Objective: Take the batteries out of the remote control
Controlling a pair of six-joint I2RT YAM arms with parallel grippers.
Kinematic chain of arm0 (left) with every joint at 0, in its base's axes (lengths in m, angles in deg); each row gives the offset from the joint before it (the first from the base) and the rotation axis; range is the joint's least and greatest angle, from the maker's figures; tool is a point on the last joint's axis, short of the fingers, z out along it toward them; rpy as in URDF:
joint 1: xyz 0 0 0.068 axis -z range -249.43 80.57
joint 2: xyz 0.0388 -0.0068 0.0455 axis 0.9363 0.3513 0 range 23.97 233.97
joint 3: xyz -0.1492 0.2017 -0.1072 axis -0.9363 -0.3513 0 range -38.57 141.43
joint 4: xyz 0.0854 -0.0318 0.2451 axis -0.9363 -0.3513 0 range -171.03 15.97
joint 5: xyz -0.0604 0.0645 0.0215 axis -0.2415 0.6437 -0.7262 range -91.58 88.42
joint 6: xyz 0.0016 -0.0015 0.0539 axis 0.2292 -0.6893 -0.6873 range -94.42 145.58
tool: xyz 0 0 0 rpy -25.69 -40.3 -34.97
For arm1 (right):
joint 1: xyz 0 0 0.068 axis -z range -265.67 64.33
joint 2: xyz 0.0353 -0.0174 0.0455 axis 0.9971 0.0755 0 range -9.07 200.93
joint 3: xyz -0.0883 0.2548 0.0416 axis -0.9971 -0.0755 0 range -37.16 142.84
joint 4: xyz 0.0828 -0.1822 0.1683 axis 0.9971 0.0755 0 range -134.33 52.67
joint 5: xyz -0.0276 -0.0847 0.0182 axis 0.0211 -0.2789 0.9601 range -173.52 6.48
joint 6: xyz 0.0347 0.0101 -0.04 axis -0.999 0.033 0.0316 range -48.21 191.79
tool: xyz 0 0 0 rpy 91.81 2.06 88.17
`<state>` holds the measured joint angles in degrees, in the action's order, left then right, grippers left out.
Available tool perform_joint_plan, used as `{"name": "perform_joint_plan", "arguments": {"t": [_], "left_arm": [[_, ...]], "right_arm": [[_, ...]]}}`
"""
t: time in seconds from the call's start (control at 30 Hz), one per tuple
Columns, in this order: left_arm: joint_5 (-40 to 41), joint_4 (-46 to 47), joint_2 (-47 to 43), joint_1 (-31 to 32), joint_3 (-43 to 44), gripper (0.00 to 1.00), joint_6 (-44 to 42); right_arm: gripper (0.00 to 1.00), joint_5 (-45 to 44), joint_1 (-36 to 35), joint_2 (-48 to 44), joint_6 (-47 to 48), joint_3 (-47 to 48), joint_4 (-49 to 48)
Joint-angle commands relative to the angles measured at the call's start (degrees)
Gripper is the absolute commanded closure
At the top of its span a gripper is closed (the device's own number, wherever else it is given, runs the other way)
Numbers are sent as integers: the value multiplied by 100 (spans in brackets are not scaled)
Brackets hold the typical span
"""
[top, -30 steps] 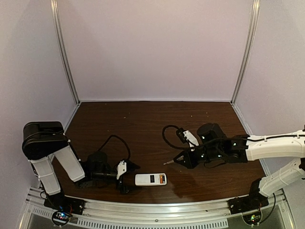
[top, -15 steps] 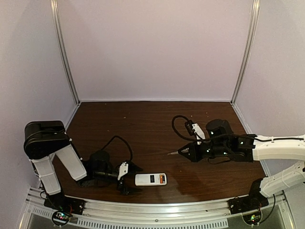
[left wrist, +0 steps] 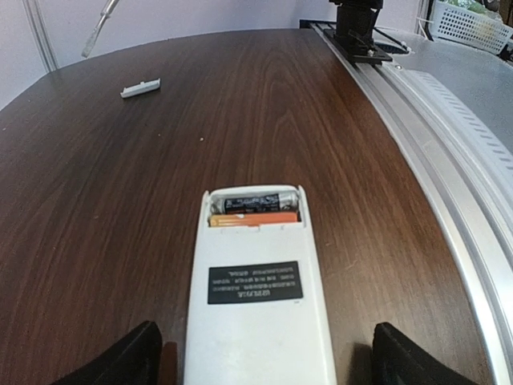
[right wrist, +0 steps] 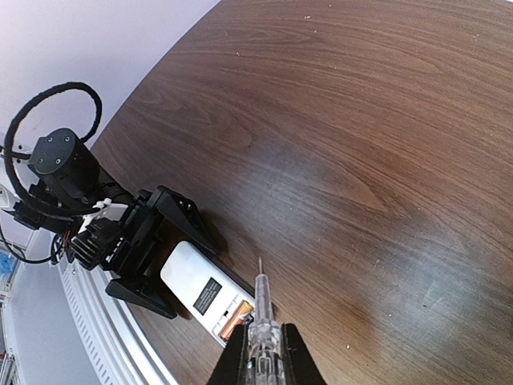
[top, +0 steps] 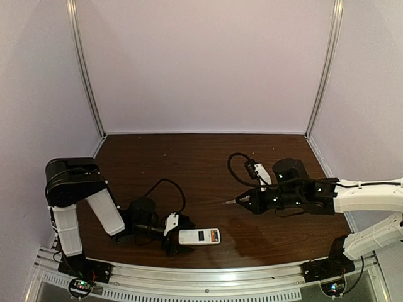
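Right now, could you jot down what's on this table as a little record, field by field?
Remote control: lying back up on the table, battery compartment open
Batteries: two, both in the compartment, one dark, one orange
Left gripper: open, a finger on either side of the remote's end
Right gripper: shut on a screwdriver, apart from the remote
Small flat white plastic piece: lying on the table, well away from the remote
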<state>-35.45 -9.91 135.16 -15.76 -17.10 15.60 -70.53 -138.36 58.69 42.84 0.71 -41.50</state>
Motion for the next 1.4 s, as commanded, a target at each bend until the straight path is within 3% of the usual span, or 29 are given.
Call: {"name": "perform_joint_plan", "arguments": {"t": [0.0,0.9,1.17,1.37], "left_arm": [[-135,127,195,-28,180,8,195],[-81,-701,677,162,931,24,156],[99,-803,742,301,1028,18,88],[211,-871,767,342,1088,19,80]], "right_arm": [[100,-42,35,-78,-67,-87,-91],[100,-6,30,-33,-75,-136,-134],[100,9,37,-124,-111,-209,-159],[100,-8,39,-193,-121,-249,-150]]}}
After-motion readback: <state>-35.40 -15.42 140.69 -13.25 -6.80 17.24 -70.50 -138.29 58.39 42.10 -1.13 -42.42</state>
